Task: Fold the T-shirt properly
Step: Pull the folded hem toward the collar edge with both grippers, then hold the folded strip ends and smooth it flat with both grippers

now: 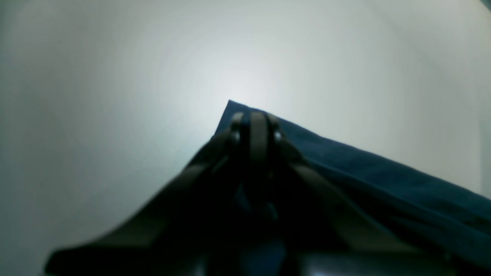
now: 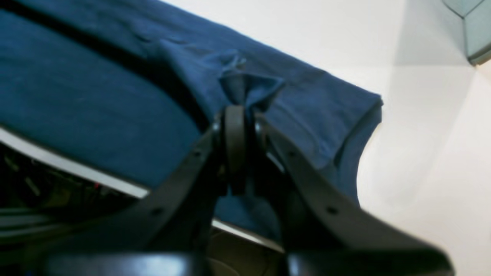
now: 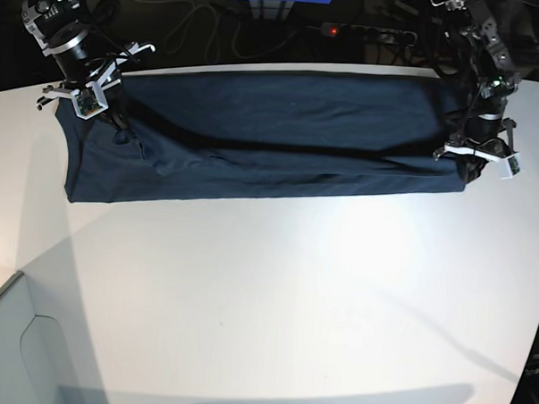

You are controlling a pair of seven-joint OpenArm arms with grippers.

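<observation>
T-shirt (image 3: 272, 135) across table (image 3: 274, 292) rear, hands at ends.

Dim, blurred wrist views with dark vignetted corners — base view bright, soft table shadows.

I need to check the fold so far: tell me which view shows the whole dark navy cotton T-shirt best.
The base view: the dark navy cotton T-shirt lies there end to end as a long folded band on the white table. The right wrist view shows only the bunched end in the right hand; the left wrist view only one corner.
</observation>
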